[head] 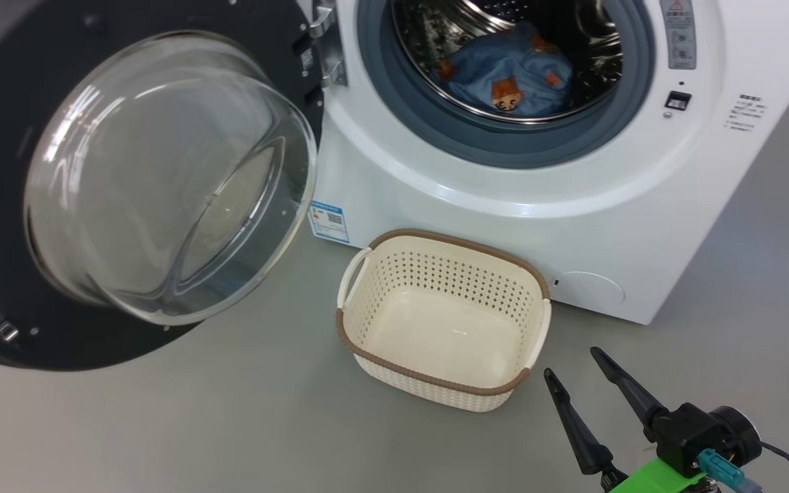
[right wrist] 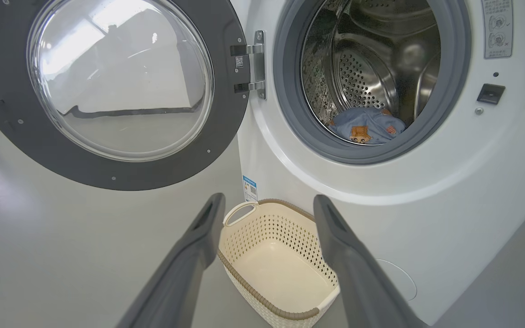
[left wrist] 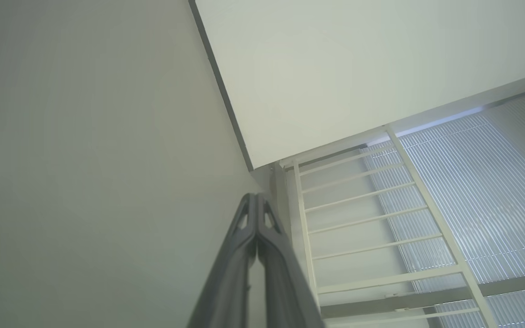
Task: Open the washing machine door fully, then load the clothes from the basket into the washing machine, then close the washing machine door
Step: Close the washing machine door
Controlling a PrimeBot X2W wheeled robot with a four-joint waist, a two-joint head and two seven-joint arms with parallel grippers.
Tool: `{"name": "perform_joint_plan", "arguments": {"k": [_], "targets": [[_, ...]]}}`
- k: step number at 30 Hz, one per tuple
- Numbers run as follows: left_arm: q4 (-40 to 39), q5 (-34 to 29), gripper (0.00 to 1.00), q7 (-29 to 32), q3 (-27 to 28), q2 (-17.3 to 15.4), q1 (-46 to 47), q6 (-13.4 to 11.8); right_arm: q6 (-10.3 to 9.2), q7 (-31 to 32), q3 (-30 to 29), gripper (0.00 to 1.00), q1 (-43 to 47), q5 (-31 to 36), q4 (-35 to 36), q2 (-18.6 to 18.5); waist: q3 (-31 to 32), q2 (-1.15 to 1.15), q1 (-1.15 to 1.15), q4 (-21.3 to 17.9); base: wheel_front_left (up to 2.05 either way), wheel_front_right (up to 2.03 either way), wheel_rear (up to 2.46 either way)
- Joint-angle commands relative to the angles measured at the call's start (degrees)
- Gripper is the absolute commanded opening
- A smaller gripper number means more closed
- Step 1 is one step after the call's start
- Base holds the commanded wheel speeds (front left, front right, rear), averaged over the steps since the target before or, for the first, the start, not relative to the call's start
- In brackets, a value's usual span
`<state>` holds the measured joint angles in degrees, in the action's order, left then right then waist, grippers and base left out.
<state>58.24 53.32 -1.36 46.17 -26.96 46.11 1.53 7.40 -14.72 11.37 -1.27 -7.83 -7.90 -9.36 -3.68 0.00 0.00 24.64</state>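
Note:
The white washing machine (head: 504,226) (right wrist: 449,218) stands with its round black washing machine door (head: 127,185) (right wrist: 107,91) swung wide open to the left. Light blue clothes (head: 511,75) (right wrist: 367,127) with orange cartoon figures lie inside the steel drum. The cream perforated basket (head: 367,301) (right wrist: 244,237) sits on the floor before the machine, with nothing in it. My right gripper (head: 572,363) (right wrist: 267,202) hovers open and holds nothing, to the right of and in front of the basket. My left gripper (left wrist: 256,200) is shut on nothing, pointing at a pale wall.
Grey floor (head: 230,424) spreads around the basket and under the open door. A blue label sticker (head: 329,220) marks the machine's lower front. In the left wrist view a white railing (left wrist: 372,228) stands beside ribbed panelling.

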Motion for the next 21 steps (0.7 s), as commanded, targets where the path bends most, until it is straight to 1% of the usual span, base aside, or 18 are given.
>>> {"name": "perform_joint_plan", "arguments": {"k": [1,6,10,14,15,16,21], "targets": [[-0.66,0.22,0.0,0.89,-0.03,-4.42,1.4,-0.22,0.09,-0.28,1.44,1.0,-1.45,-1.04,1.23,-0.33,-0.21,0.0,0.0,-1.03,0.0,0.0,0.0],[1.55,0.43,0.0,3.4,-1.24,-5.64,4.65,-0.18,0.09,-0.28,1.5,1.0,-1.84,-1.16,1.22,-0.36,-0.57,0.0,0.0,-2.77,0.0,0.0,0.0],[3.46,1.08,0.0,5.91,-1.76,-5.6,6.45,0.02,0.09,-0.28,1.58,1.0,-1.79,-1.21,1.13,-0.4,-0.78,0.0,0.0,-3.77,0.0,0.0,0.0],[5.38,2.98,0.0,8.84,-1.0,-5.27,8.02,0.37,0.09,-0.28,1.63,1.0,-1.9,-1.28,1.13,-0.44,-0.97,0.0,0.0,-4.61,0.0,0.0,0.0],[6.41,3.64,0.0,10.92,-0.93,-5.19,8.52,0.38,0.09,-0.28,1.7,1.0,-2.01,-1.3,1.18,-0.51,-1.17,0.0,0.0,-5.03,0.0,0.0,0.0],[6.71,3.76,0.0,11.73,-1.07,-5.18,8.68,0.55,0.09,-0.28,1.69,1.0,-2.05,-1.3,1.23,-0.56,-1.27,0.0,0.0,-5.19,0.0,0.0,0.0],[7.83,4.98,0.0,14.25,-0.63,-5.51,9.28,1.07,0.09,-0.28,1.97,1.0,-2.3,-1.39,1.17,-0.92,-1.62,0.0,0.0,-6.39,0.0,0.0,0.0]]}}
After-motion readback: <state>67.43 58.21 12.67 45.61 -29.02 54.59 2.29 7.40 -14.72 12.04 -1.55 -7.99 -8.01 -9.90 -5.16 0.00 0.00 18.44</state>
